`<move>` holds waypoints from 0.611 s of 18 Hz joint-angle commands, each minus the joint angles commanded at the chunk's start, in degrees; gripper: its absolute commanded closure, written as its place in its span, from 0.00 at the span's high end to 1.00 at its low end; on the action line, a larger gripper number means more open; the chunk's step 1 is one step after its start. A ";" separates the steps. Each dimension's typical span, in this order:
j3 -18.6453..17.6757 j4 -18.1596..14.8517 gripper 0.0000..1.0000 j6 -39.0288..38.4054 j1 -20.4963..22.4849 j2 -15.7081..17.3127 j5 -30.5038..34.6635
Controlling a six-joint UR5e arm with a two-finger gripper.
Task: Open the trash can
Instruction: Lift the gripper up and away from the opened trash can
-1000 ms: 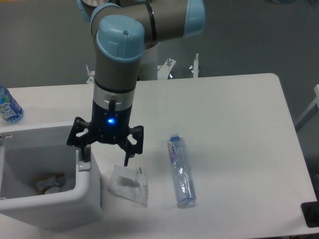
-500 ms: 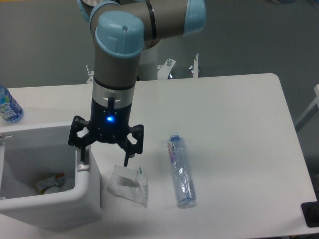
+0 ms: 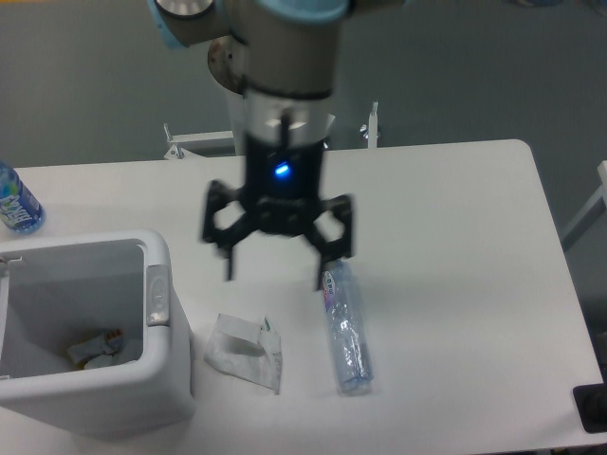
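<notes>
The white boxy trash can (image 3: 166,365) stands at the table's front left with its top open; I see scraps of rubbish inside it (image 3: 93,347). The grey latch strip (image 3: 157,294) sits on its right rim. No lid shows over the opening. My gripper (image 3: 275,275) is open and empty, its two black fingers spread wide. It hangs above the table to the right of the can, well clear of the rim, and is blurred by motion.
A crumpled white wrapper (image 3: 245,352) lies on the table just right of the can. An empty clear plastic bottle (image 3: 344,327) lies beside it, under my right finger. A blue-labelled water bottle (image 3: 16,204) stands at the far left edge.
My gripper has left the can's right rim, risen and swung right toward the middle of the table. The latch strip is now uncovered. The can, wrapper and bottle have not moved.
</notes>
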 joint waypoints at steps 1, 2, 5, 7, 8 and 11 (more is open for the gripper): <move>-0.09 -1.84 1.00 3.77 0.70 0.09 2.46; -0.26 -3.60 1.00 7.98 1.06 0.09 4.49; -2.01 -5.38 1.00 21.34 3.68 1.05 8.89; -3.86 -5.38 1.00 28.47 4.92 2.10 10.47; -4.30 -5.38 1.00 29.98 5.45 2.46 11.44; -4.48 -5.38 1.00 30.44 7.47 2.46 11.89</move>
